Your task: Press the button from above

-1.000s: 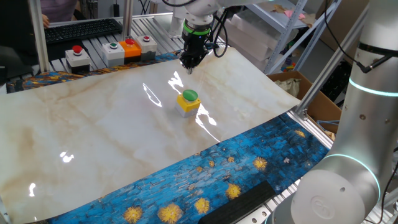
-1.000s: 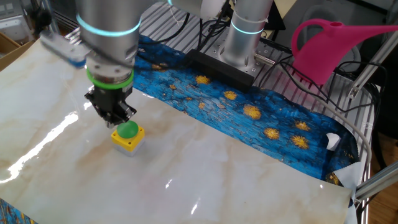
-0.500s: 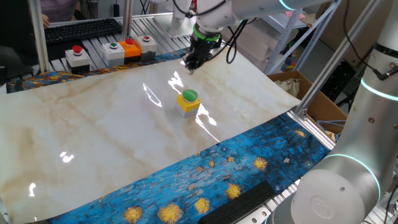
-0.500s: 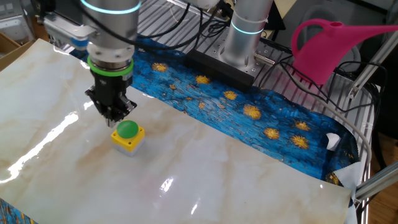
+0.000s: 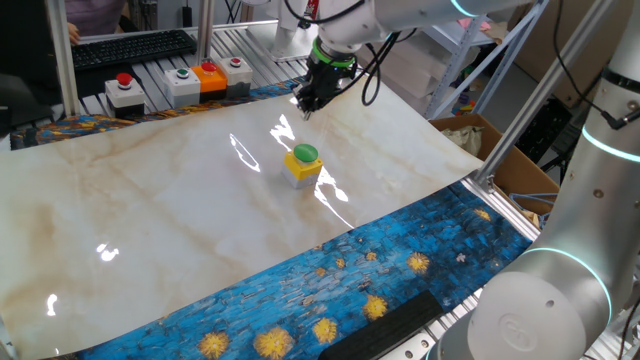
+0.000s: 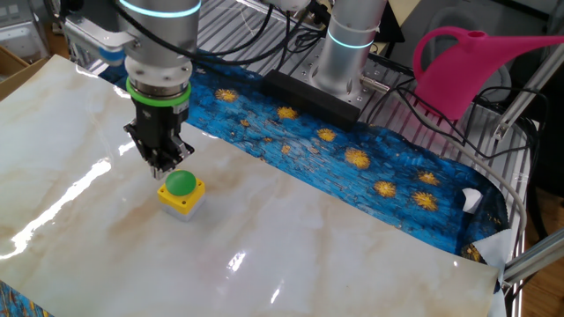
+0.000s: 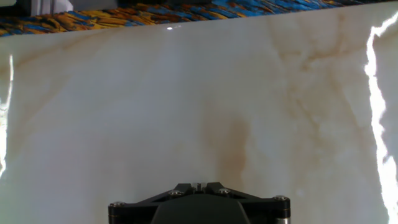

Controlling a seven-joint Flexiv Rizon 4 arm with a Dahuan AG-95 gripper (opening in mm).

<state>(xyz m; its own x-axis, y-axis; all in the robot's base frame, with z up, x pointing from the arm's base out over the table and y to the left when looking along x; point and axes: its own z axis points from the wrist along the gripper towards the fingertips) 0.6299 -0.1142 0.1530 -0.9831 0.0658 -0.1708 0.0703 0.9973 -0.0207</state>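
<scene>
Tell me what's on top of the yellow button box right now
Only its own green dome sits on the button, and nothing rests on that. The gripper, jaws shut, hangs in the air near it without touching. What lies beneath the housing is covered; around it only the marble sheet shows.

Compared to a second ago, the arm leans differently: in one fixed view the wrist tilts over and the gripper [image 5: 305, 106] sits about as high as before. In the other fixed view the gripper [image 6: 165, 162] rides at about the same height too.
</scene>
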